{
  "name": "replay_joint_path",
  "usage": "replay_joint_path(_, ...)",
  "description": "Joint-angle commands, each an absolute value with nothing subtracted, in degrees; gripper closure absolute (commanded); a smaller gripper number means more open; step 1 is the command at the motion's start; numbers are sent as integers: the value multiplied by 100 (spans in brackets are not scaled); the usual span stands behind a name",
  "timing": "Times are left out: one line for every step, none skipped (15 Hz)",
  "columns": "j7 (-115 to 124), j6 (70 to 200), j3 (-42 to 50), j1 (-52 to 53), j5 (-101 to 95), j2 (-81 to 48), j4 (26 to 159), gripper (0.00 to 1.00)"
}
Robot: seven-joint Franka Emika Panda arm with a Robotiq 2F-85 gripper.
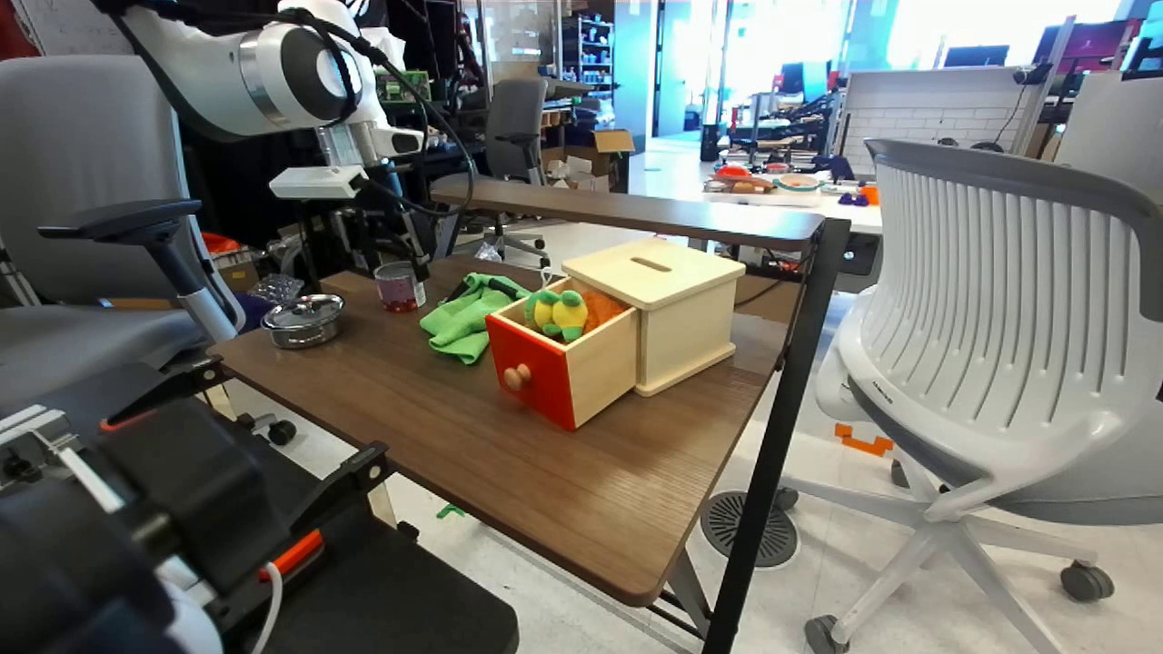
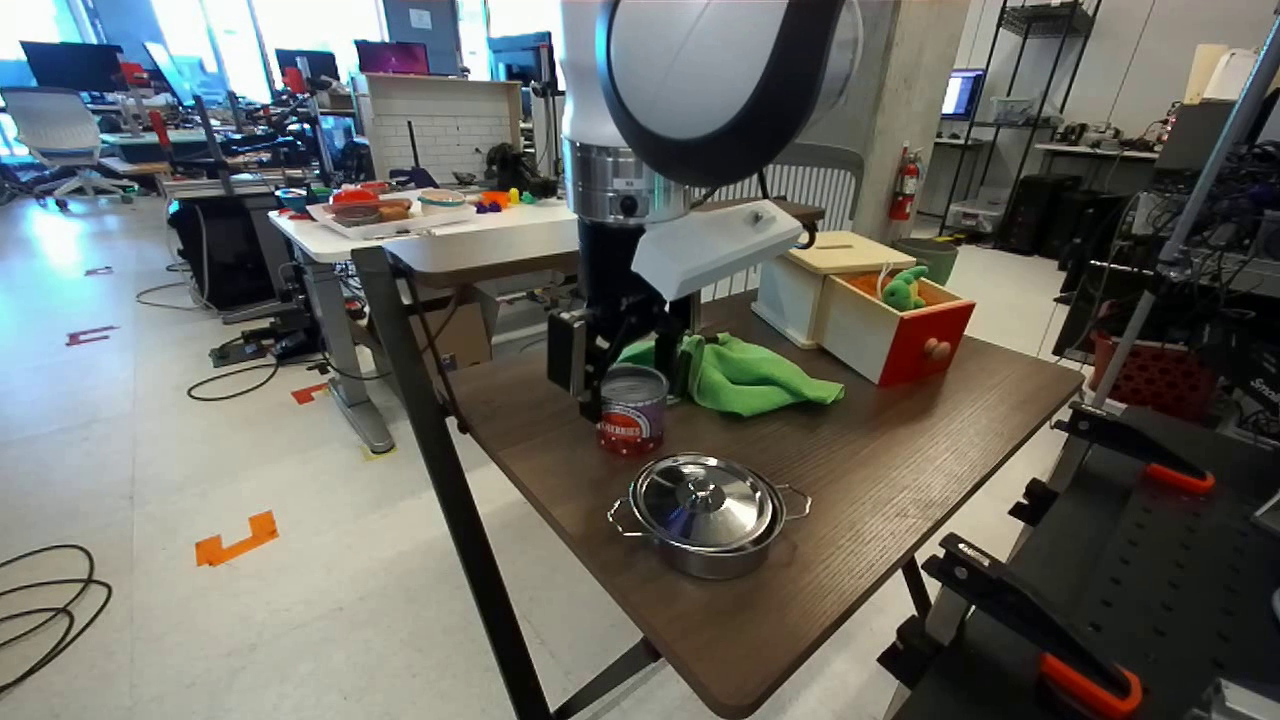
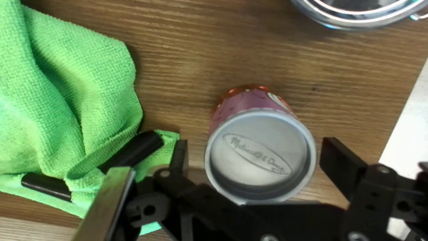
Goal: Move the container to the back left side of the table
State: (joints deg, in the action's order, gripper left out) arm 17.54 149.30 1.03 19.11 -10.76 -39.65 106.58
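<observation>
The container is a small upright can with a purple and red printed side and a grey top with a raised rim. It stands on the dark brown table (image 1: pixel 563 495). The container shows in both exterior views (image 1: pixel 396 291) (image 2: pixel 632 415) and from above in the wrist view (image 3: pixel 259 154). My gripper (image 3: pixel 254 157) is open, with one black finger on each side of the container. In the wrist view a gap shows between each finger and the rim, narrower on the right. The gripper also shows at the can in both exterior views (image 1: pixel 395 261) (image 2: pixel 637 392).
A lidded silver pot (image 2: pixel 705 510) stands near the container. A crumpled green cloth (image 2: pixel 755 375) with black handles lies on its other side. A wooden box (image 1: pixel 686 313) with its red-fronted drawer pulled out holds soft toys. A raised brown shelf (image 1: pixel 636 211) runs along one table side.
</observation>
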Motion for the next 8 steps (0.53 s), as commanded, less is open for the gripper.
replay_joint_path(1905, 14846, 159, 1961, -1018, -3340, 11203, 0)
replay_joint_path(1939, 14919, 157, 1945, -1012, -3135, 11427, 0)
replay_joint_path(1897, 14853, 86, 1855, -936, -2830, 11739, 0)
replay_joint_path(1697, 14717, -41, 1694, -819, -2571, 12007, 0)
replay_joint_path(1583, 14642, -52, 1591, -784, -2325, 12286, 0)
replay_joint_path(1821, 14797, 43, 1786, -958, -3036, 11550, 0)
replay_joint_path(1784, 14732, 18, 1711, -949, -2793, 11805, 0)
replay_joint_path(1751, 14723, 0, 1644, -945, -2600, 12006, 0)
